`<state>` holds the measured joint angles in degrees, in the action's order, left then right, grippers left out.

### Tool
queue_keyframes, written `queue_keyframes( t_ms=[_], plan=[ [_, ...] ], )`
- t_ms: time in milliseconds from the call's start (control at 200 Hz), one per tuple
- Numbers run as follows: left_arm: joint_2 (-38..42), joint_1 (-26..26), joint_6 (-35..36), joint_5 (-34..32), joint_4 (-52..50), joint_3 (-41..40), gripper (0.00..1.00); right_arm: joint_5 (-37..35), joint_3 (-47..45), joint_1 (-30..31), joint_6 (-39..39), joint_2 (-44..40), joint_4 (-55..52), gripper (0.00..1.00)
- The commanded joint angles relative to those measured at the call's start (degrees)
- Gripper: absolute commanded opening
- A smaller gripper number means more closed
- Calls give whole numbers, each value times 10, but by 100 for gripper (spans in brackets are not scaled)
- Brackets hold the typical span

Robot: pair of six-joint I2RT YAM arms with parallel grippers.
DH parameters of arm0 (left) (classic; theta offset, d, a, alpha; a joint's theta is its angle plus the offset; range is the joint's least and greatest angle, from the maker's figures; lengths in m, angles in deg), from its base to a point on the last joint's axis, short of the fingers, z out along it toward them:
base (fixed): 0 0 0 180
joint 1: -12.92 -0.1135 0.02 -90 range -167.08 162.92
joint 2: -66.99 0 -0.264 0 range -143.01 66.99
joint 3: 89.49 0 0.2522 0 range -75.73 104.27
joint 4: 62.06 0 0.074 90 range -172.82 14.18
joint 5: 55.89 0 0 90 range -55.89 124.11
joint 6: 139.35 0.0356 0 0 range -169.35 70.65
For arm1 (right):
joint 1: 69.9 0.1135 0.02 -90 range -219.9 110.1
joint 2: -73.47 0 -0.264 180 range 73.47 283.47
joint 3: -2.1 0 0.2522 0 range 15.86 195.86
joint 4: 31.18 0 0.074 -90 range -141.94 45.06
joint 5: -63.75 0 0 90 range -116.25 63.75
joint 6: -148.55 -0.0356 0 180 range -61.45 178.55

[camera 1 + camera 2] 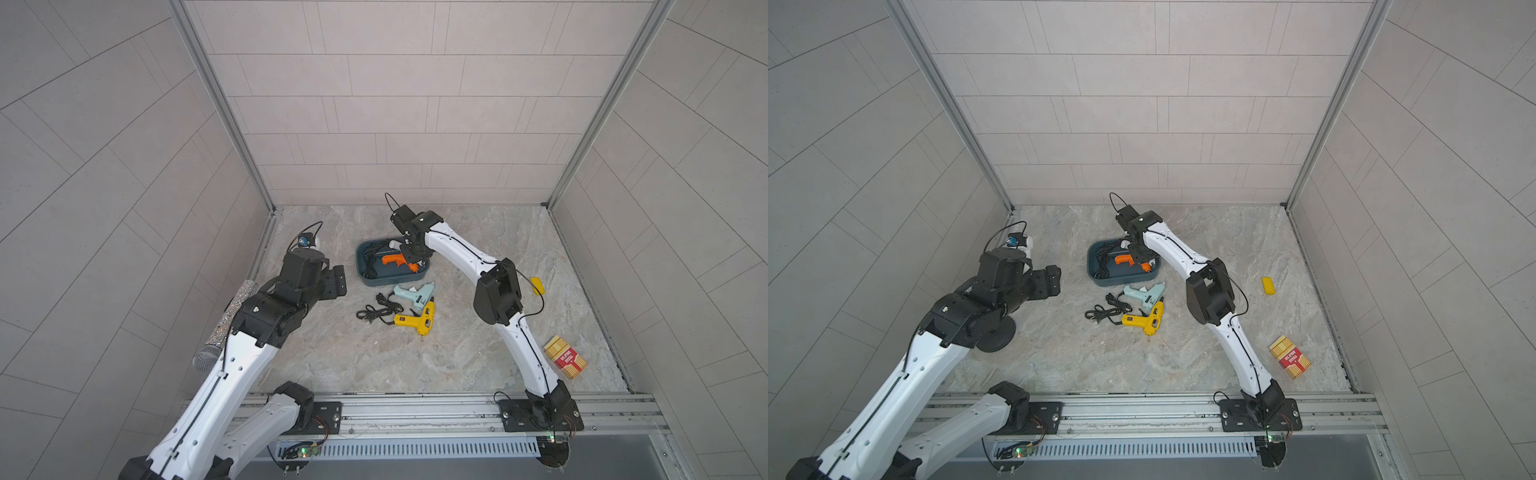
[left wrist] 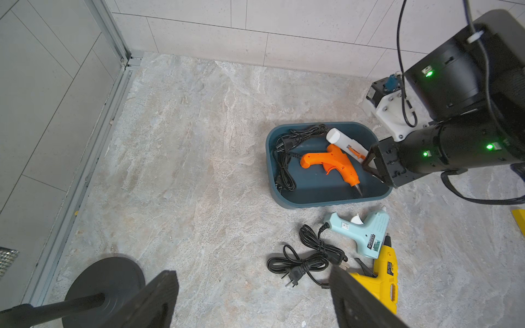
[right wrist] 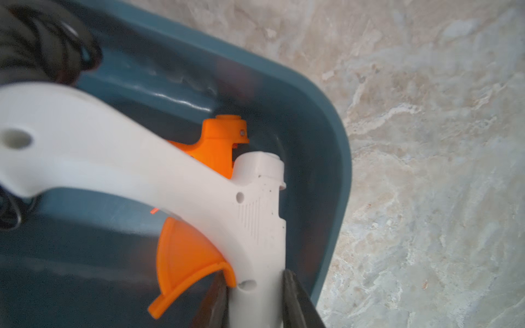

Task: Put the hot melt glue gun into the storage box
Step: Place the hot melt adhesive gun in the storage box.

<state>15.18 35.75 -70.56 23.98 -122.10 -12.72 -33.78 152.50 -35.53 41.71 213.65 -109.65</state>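
1. White moulded plastic sits between the fingers (image 3: 295,295) of my right gripper (image 3: 255,277). They pinch the barrel of the white glue gun (image 3: 199,181), one on each narrow edge, just ahead of its orange trigger (image 3: 184,255).
2. This gun is inside the storage box (image 2: 284,196), along the far wall and partly over the orange glue gun (image 2: 329,164). That one lies on the box floor beside a black cord (image 2: 298,135). I cannot tell whether the white gun rests on anything or hangs from my grip.
3. I judge it a light, hollow, stiff shell that will not give under my pads. The surface looks smooth, so it could twist in a narrow pinch.
4. Held this far forward, the long handle juts away from my fingers and would tend to swing the gun down. A surer hold is probably across the flat sides where barrel meets handle.
5. My left gripper (image 2: 255,306) is spread wide and holds nothing. It hovers to the left of the loose cords (image 2: 301,265).
6. The pale blue glue gun (image 2: 366,230) and the yellow glue gun (image 2: 386,272) lie on the table just outside the box. Their trailing cords could snag on the rim.
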Motion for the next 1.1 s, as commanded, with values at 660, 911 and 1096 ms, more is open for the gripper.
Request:
queue_keyframes(
  t_ms=[660, 911, 1096],
  plan=[
    [-3, -4, -4, 6, 0, 0, 91, -26, -11, 16, 0, 0, -6, 68],
    [-5, -4, -2, 8, 1, 0, 91, -2, 13, 15, 0, -57, -8, 77],
    [-31, -4, 24, 52, -13, 11, 85, -6, 15, 0, -7, -125, -17, 78]
  ],
)
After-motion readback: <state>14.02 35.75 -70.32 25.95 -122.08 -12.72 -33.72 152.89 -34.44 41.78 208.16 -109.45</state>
